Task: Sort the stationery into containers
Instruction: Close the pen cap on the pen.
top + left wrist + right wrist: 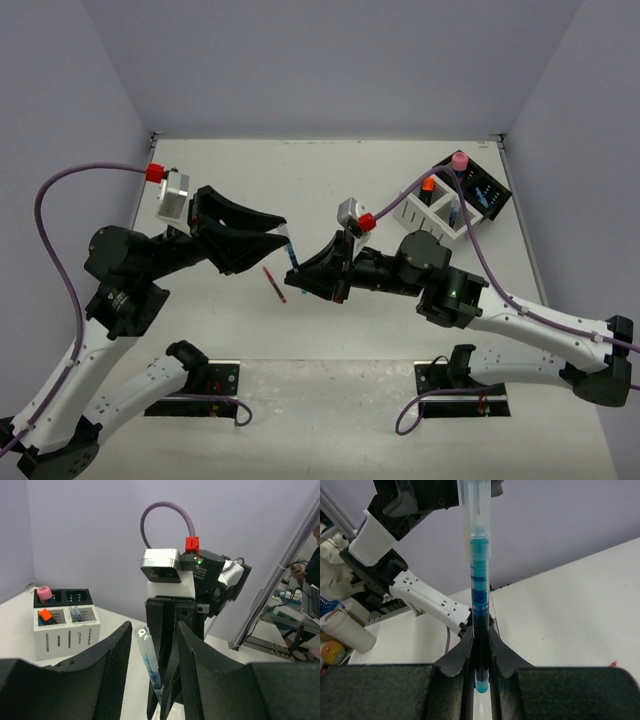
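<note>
My right gripper point(300, 273) is shut on a blue pen point(289, 254) and holds it above the table, cap end towards the left arm; the right wrist view shows the pen point(480, 590) pinched upright between the jaws. My left gripper point(281, 228) is open, and its jaws stand on either side of the pen's clear cap end point(149, 660) without gripping it. A red pen point(273, 283) lies on the table below. The white container point(430, 215) holds an orange-capped highlighter point(427, 185). The black container point(487, 192) holds a pink cylinder point(459, 160).
Both containers stand at the far right of the table, close to the right wall. In the left wrist view the white box point(65, 635) and the black box point(75, 597) show at the left, behind my left finger. The right arm's purple cable point(395, 180) arcs over the white box.
</note>
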Action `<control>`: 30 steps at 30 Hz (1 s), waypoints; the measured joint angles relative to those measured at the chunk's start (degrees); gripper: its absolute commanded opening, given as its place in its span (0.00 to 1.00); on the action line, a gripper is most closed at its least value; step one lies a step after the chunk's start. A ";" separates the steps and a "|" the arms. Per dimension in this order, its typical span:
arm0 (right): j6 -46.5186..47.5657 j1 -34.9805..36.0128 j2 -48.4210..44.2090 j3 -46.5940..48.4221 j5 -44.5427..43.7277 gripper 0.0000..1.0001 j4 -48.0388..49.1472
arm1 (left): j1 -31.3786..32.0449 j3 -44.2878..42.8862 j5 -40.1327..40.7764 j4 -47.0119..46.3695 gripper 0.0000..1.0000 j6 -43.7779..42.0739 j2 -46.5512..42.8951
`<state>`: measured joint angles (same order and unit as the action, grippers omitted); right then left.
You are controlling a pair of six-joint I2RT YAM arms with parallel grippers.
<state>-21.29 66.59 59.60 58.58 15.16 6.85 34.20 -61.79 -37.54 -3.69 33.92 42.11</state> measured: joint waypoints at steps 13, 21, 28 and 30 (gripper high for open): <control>1.38 0.11 0.01 1.33 -2.46 0.00 -1.32 | 0.00 1.69 -1.07 -1.42 0.05 1.54 1.62; 2.21 0.09 0.01 1.32 -1.84 0.00 -2.42 | 0.00 5.26 -2.21 -6.52 0.00 2.22 1.00; 3.23 -0.20 0.01 1.32 6.50 0.00 -4.97 | -0.04 10.55 -10.99 -16.83 0.00 3.36 0.30; 3.36 -0.22 0.01 1.30 9.47 0.00 -5.12 | -0.04 11.15 -13.44 -18.45 0.00 3.50 -0.15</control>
<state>-17.92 66.37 59.61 59.88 24.63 1.73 34.15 -50.64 -50.99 -22.14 37.42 41.97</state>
